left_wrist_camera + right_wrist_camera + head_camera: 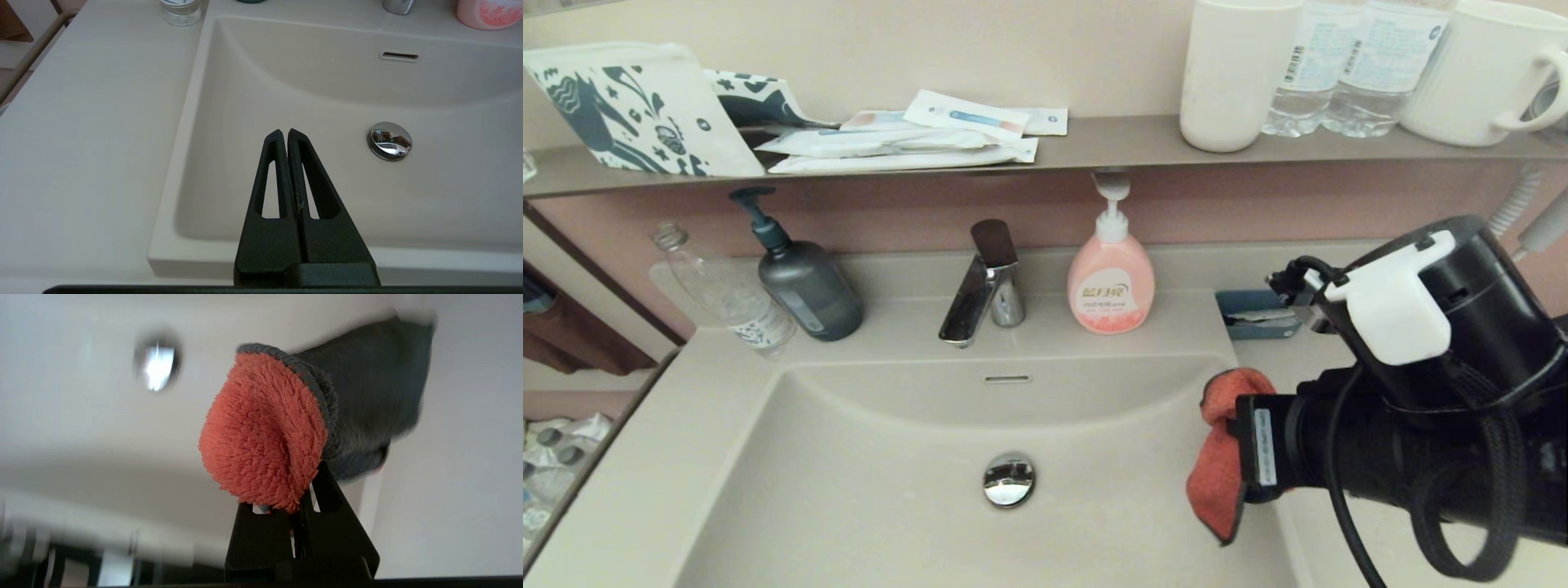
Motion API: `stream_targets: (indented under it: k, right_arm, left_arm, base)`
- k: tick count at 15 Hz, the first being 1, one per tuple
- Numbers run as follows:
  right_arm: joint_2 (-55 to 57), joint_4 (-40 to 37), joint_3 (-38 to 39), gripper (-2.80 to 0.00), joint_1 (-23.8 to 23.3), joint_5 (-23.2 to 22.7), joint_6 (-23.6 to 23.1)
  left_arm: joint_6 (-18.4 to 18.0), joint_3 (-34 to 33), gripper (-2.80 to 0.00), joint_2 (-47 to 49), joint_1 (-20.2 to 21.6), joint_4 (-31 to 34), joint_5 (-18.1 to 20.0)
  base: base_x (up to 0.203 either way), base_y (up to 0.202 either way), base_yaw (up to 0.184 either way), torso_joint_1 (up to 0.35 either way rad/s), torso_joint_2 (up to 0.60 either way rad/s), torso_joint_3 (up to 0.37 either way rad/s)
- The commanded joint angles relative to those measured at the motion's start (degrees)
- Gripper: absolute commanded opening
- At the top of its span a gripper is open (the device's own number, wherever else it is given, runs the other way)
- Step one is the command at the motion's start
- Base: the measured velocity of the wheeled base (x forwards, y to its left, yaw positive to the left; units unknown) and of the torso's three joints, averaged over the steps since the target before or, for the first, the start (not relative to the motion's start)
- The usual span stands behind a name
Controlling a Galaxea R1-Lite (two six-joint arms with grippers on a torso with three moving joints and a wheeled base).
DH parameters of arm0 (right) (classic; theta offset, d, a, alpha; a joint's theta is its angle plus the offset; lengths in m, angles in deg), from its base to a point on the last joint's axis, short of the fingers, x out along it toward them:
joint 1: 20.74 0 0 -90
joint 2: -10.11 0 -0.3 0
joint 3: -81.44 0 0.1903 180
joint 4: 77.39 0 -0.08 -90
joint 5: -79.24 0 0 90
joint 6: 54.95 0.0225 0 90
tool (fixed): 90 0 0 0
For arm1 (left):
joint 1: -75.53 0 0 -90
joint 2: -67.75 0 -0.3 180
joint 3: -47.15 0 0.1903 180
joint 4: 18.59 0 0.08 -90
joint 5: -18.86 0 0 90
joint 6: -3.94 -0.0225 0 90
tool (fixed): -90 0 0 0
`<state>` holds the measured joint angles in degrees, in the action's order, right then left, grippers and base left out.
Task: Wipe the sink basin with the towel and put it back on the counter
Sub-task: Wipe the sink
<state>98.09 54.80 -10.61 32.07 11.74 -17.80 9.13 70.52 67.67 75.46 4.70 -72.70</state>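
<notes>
The beige sink basin fills the middle of the head view, with its chrome drain plug and overflow slot. My right gripper is shut on the red-orange towel, which hangs over the basin's right wall beside the right counter. In the right wrist view the towel bunches over the fingertips and shows its dark grey reverse. My left gripper is shut on nothing and hovers over the basin's front left part, left of the drain plug. It is outside the head view.
Along the back of the counter stand a chrome faucet, a pink soap bottle, a dark pump bottle, a clear plastic bottle and a blue dish. The brown-grey shelf above carries cups, water bottles, packets and a patterned pouch.
</notes>
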Motion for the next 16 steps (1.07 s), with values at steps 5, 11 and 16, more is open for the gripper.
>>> stream_targets:
  k: [5,11,16]
  right_arm:
    - [-2.72,-5.75,0.02,-2.8,2.63,-6.4,1.78]
    - [-2.94,-7.04,11.27,-2.8,1.62,-6.22,4.56]
    - [-5.04,-10.35,18.85,-2.8,0.84,-6.21,4.36]
  left_arm:
    - [0.03,0.09,-2.8,0.07,-0.01,-0.01,-0.02]
    - [0.08,0.0,-2.8,0.07,-0.01,-0.01,-0.02]
    - [0.05,0.0,-2.8,0.07,-0.01,-0.01,-0.02]
  base:
    - [0.0,0.0,0.0,0.0,0.0,0.0]
    - [0.0,0.0,0.0,0.0,0.0,0.0]
    - [0.0,0.0,0.0,0.0,0.0,0.0]
